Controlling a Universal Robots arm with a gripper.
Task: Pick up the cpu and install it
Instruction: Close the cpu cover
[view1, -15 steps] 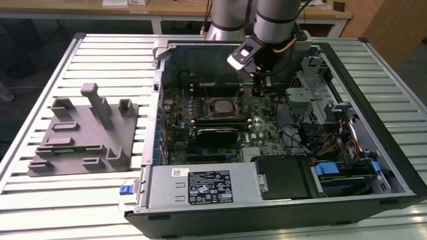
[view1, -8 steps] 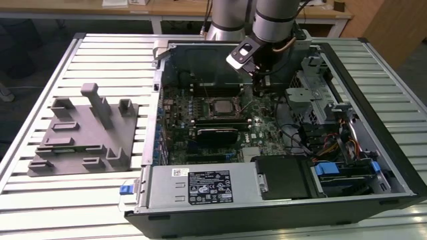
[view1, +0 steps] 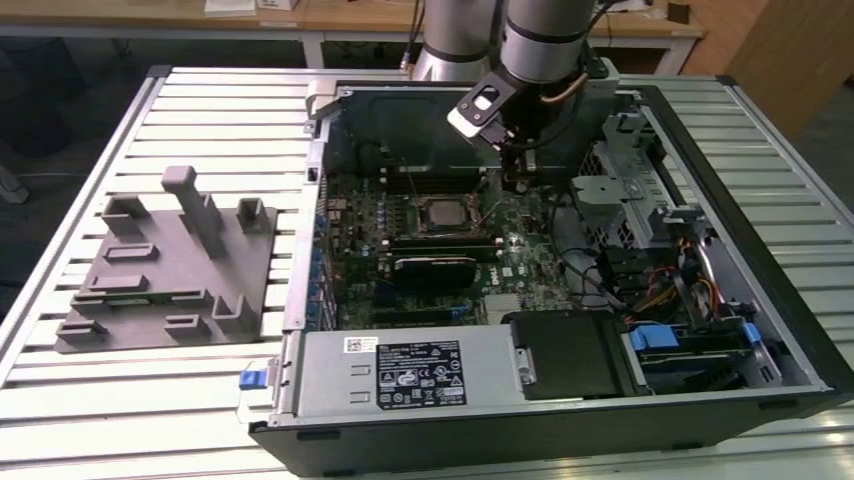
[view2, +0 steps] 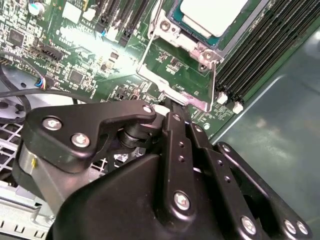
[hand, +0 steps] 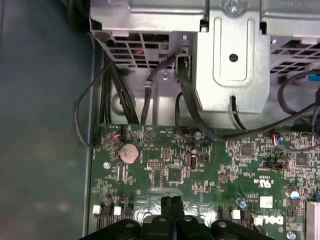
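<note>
Two fingers (hand: 168, 212) pressed together, nothing pinched between them. The seam between the pads is a thin line in the first wrist view.

My gripper (view1: 518, 162) hangs inside the open computer case (view1: 534, 425), low over the motherboard (view1: 523, 250). In the exterior view it sits a little to the exterior view's right of the socket and further back.

The cpu (view2: 212, 12) is not in my grip. It lies flat in its socket on the board, pale silver top facing up and a darker rim around it. In the exterior view it shows near the board's middle (view1: 441, 212).

In the second wrist view my fingertips are at the near edge of the metal socket frame (view2: 175, 70), which lies between me and the cpu. I cannot tell whether they touch the frame or sit just above it. Black memory slots (view2: 260, 55) run alongside the socket.

The first wrist view has a coin cell (hand: 129, 153) on the board ahead of the fingers. Beyond it, black cables drop from a metal drive cage (hand: 230, 55).

Outside the case, the grey plastic fixture (view1: 160, 270) with upright posts stands on the slatted table (view1: 80, 400), on the exterior view's left and well apart from me.
</note>
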